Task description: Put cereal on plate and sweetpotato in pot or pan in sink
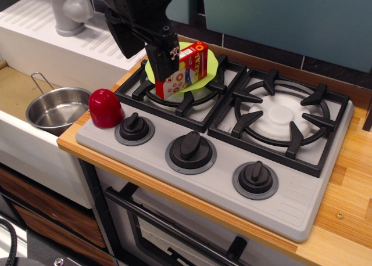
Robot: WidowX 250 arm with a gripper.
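We see the cereal (187, 68) box resting tilted on the lime-green plate (214, 65), which sits on the rear-left burner of the stove (232, 138); that half of the task looks done. Our pincer (164, 58) hangs just above the box's left end, and its jaws are spread, but we cannot tell whether they are touching the box. The sweetpotato (105, 108) sits at the stove's front-left corner, well apart from the pincer, beside the sink (17, 86) holding the empty pot (57, 108).
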